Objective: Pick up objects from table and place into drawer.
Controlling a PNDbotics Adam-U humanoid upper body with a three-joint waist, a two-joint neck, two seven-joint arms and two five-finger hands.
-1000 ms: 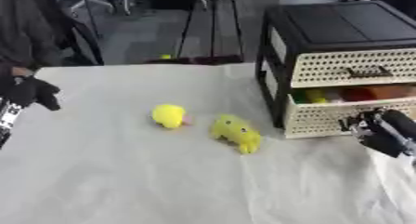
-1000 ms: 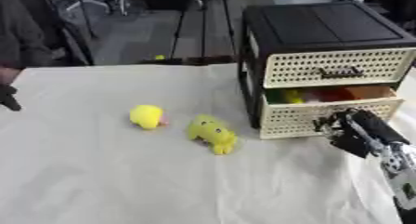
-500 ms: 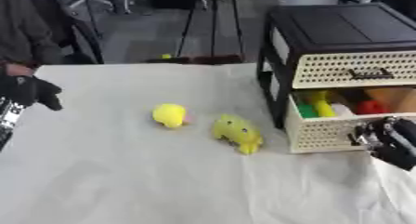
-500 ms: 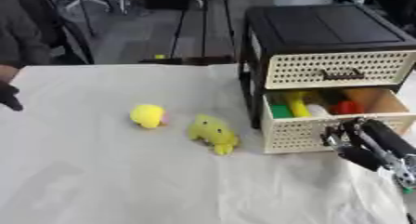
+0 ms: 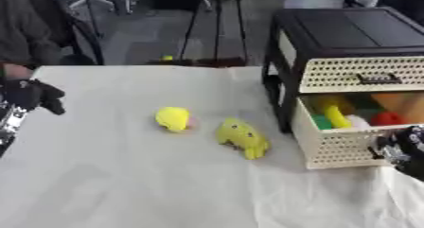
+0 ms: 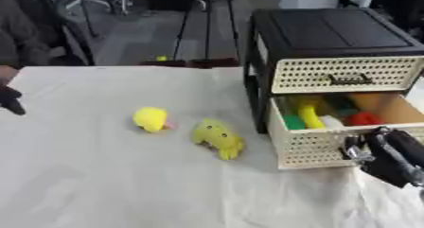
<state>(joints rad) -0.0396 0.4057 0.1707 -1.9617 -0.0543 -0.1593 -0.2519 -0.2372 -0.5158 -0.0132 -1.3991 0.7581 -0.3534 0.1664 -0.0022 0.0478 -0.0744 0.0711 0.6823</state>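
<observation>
Right hand [image 6: 383,149] curls on the pulled-out lower drawer's [image 6: 311,146] front. Yellow-green plush [image 6: 217,137] and round yellow toy [image 6: 151,119] lie on table [image 6: 124,184] at its 9 o'clock, close together. Left hand [image 5: 31,94] curled, empty, far left.

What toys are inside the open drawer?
The open drawer holds bright things: a long yellow toy, something green, something white and something red. Its front wall hides their lower parts, so what lies at the bottom cannot be seen.
</observation>
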